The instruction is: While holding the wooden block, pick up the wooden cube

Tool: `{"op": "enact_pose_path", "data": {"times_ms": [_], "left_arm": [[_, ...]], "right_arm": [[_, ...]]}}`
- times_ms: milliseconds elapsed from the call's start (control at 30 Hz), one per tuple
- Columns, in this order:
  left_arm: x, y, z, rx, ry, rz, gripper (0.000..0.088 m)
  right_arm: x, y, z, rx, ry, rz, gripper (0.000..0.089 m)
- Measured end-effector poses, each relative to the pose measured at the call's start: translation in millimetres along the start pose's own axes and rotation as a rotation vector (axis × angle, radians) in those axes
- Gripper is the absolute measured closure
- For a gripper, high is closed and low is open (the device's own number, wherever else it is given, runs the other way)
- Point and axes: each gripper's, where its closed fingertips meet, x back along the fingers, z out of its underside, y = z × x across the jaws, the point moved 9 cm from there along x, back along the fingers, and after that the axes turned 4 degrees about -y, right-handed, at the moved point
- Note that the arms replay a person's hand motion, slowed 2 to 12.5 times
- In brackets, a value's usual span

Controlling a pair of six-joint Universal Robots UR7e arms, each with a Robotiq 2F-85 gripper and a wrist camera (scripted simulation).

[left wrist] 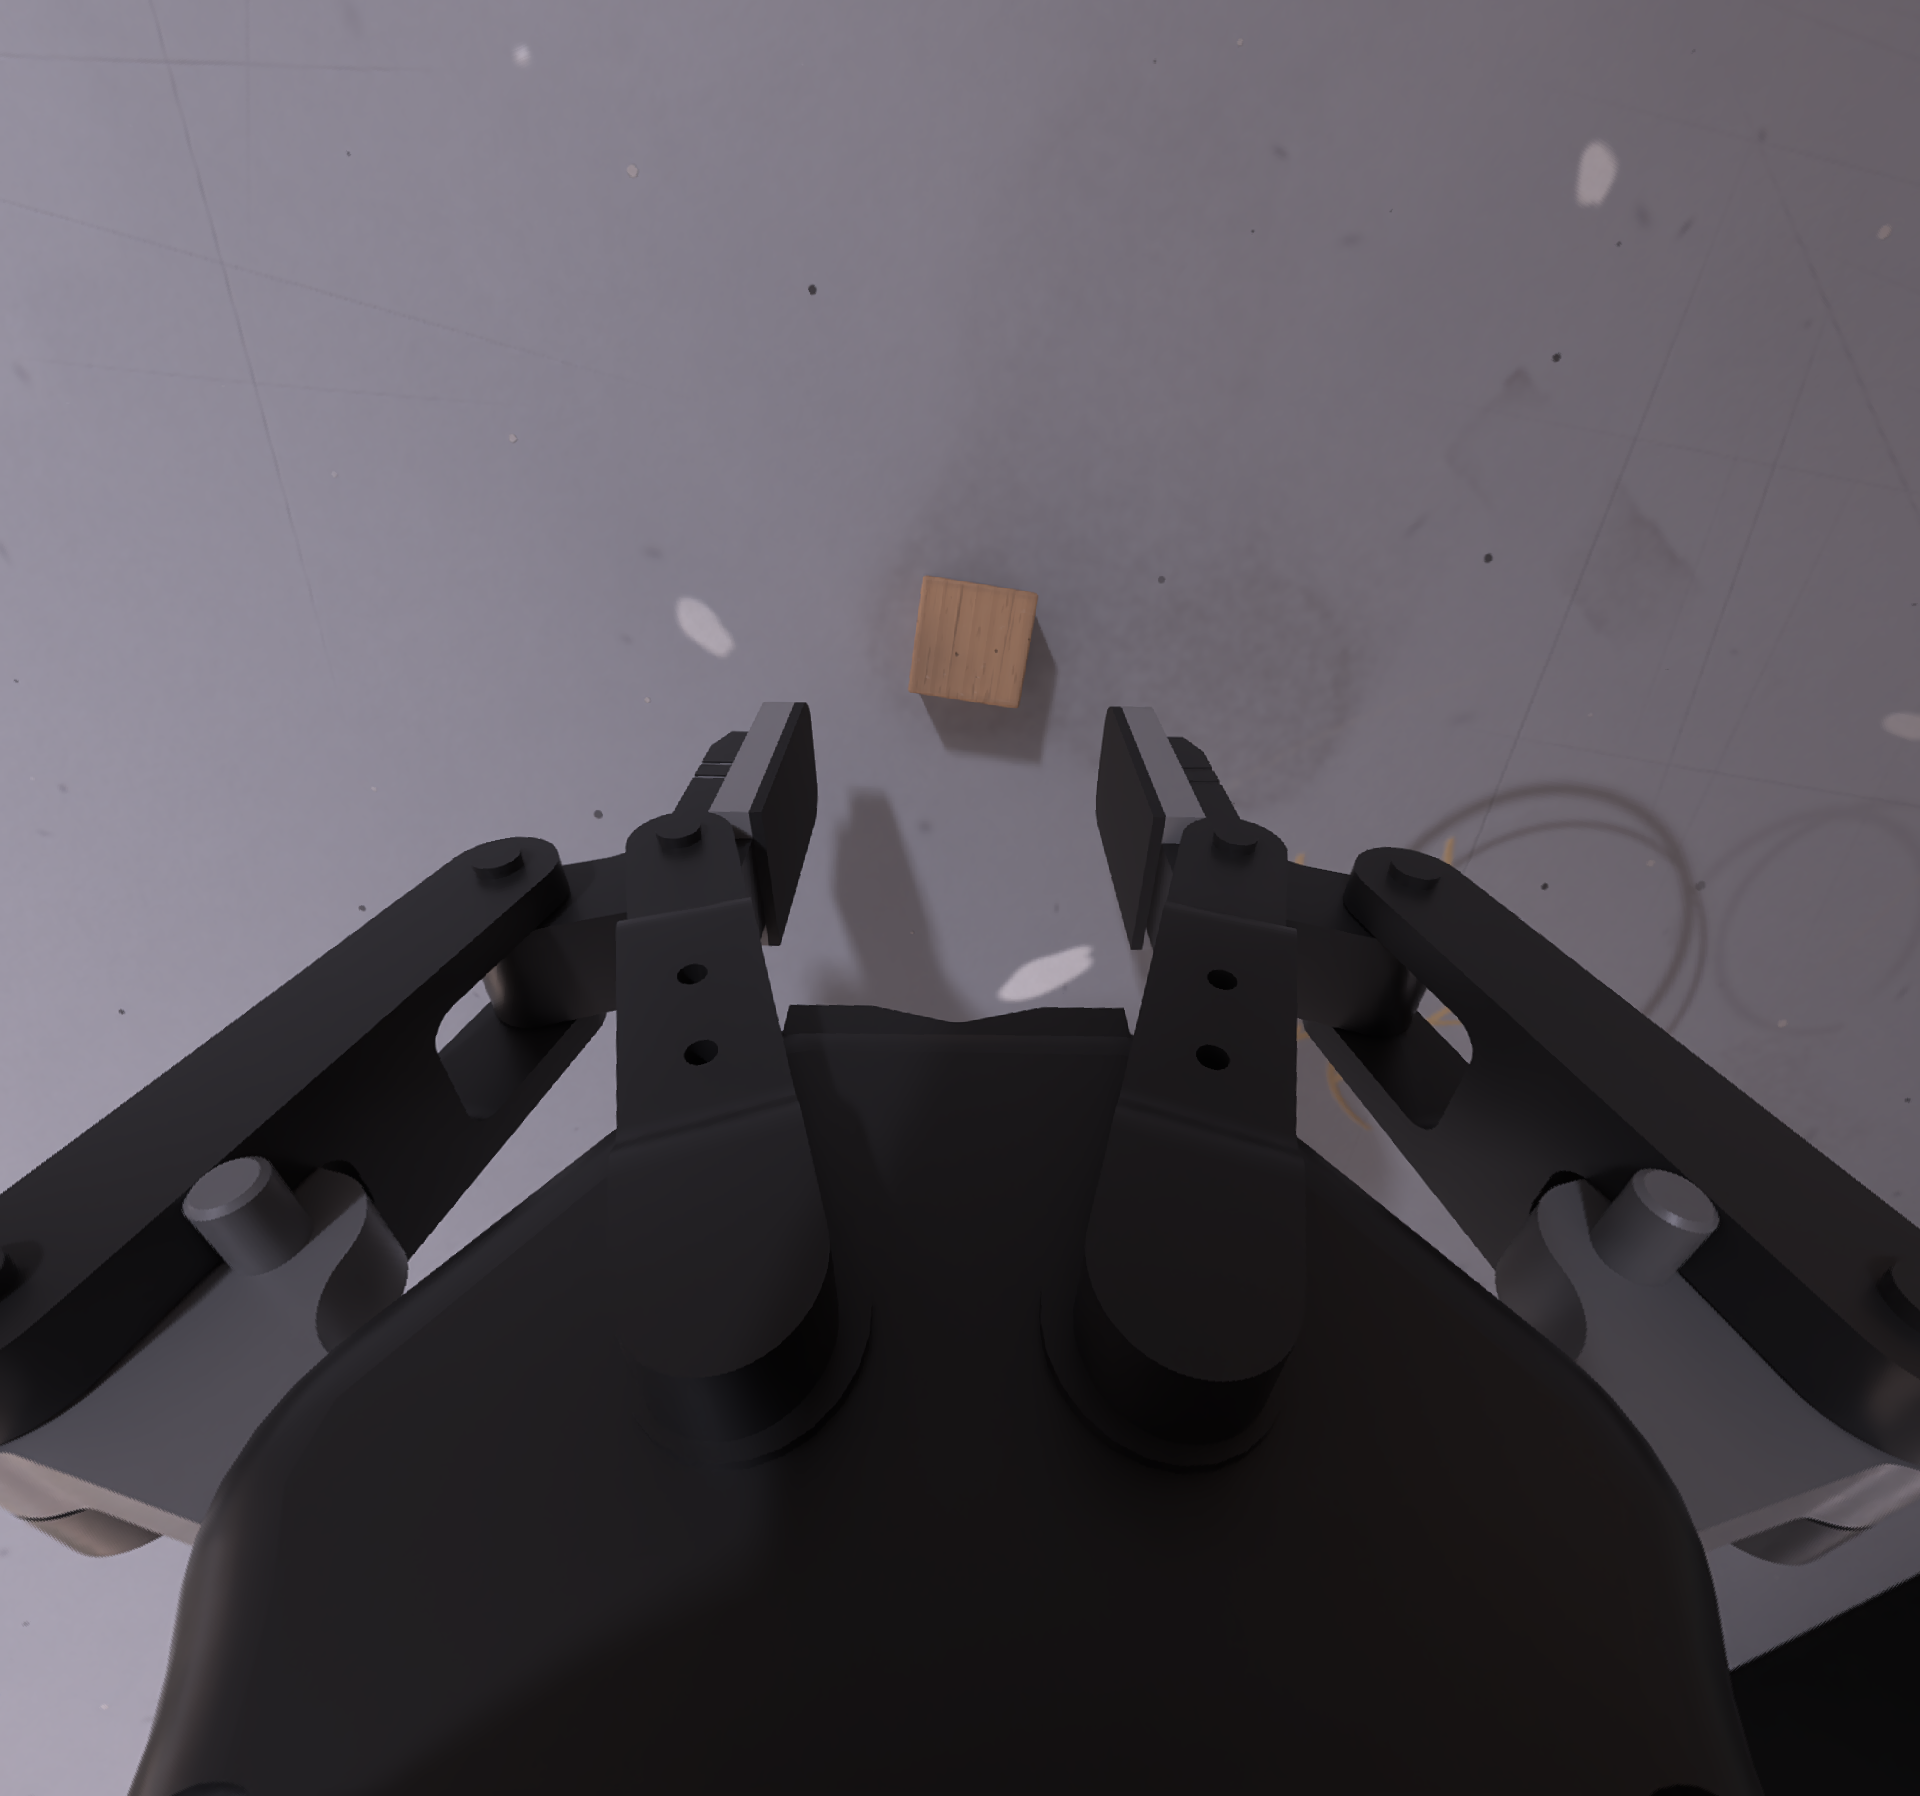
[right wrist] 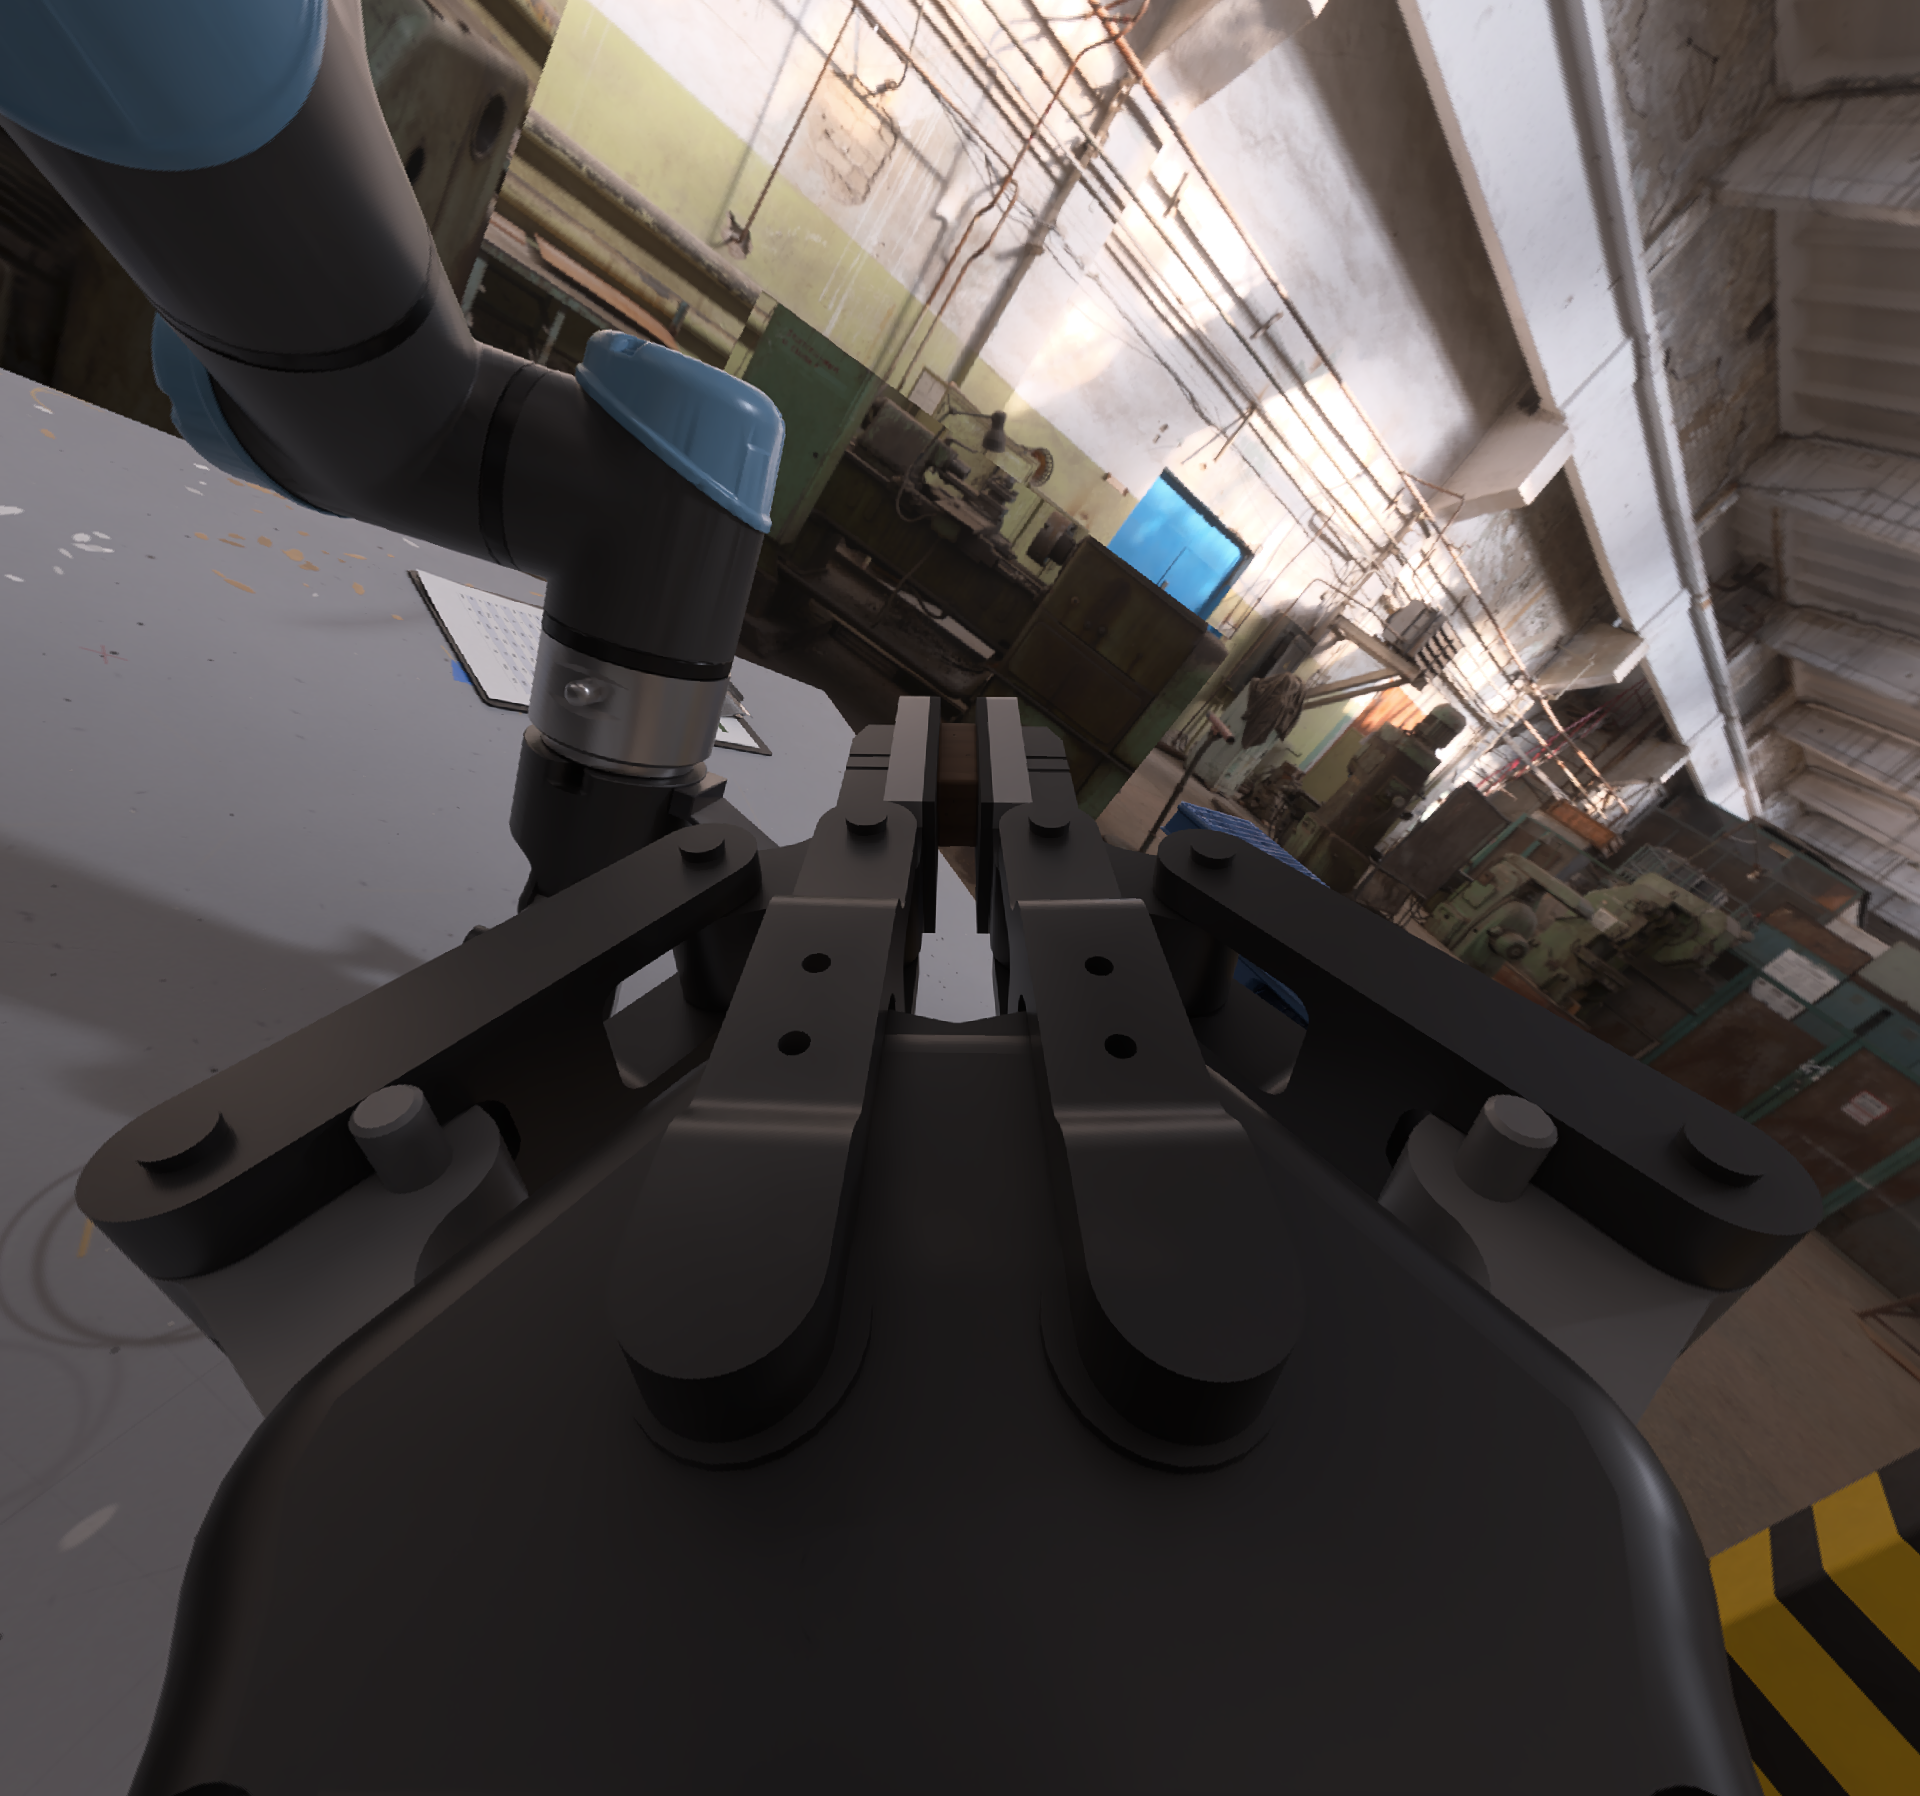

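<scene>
In the left wrist view a small wooden cube (left wrist: pixel 974 642) lies on the grey table (left wrist: pixel 416 396), just beyond my left gripper (left wrist: pixel 956 749). The left gripper is open and empty, above the table, with the cube ahead of the gap between its fingertips. In the right wrist view my right gripper (right wrist: pixel 958 759) is shut on a small wooden block (right wrist: pixel 961 785), held up off the table and pointing out toward the room. Only a narrow strip of the block shows between the pads.
The left arm (right wrist: pixel 623 541), black with blue caps, reaches down to the table at the left of the right wrist view. A white board (right wrist: pixel 478 634) lies flat near it. A yellow and black striped edge (right wrist: pixel 1808 1632) shows at the lower right.
</scene>
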Motion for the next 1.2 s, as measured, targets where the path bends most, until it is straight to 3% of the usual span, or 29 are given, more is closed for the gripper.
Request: {"op": "enact_pose_path", "data": {"times_ms": [533, 767, 1000, 1200], "left_arm": [[-12, 12, 4, 0.022, 0.009, 0.016, 0.0375], [-13, 12, 4, -0.027, 0.018, 0.001, 0.0377], [-14, 6, 1, -0.068, 0.015, 0.011, 0.0457], [-17, 4, -2, -0.094, -0.021, 0.021, 0.0435]], "right_arm": [[-3, 1, 4.7, -0.022, -0.006, -0.016, 0.0834], [-5, 1, 7.7, -0.026, 0.001, -0.022, 0.0834], [-8, 1, 11.7, -0.037, 0.008, -0.03, 0.0834], [-12, 3, 15.5, -0.042, 0.022, -0.038, 0.0834]]}}
